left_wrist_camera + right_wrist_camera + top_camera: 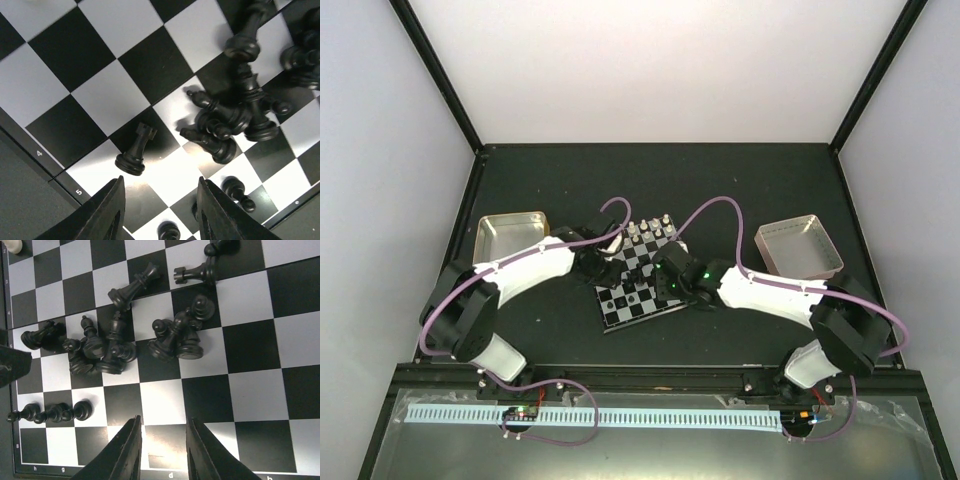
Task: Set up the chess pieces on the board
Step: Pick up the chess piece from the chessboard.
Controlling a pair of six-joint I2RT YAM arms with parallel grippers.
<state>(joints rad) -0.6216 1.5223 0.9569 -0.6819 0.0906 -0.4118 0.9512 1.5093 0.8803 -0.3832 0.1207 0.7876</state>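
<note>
Left claw (159,210) and right claw (164,447) gape partway, apparently empty, above board (90,55).

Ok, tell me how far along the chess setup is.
Done: white pieces stand along the far edge of the board. In hand: nothing; the left fingers and right fingers hover empty over it. Left: most black pieces lie heaped mid-board, several toppled. Only three black pawns sit lined up near one edge.
</note>
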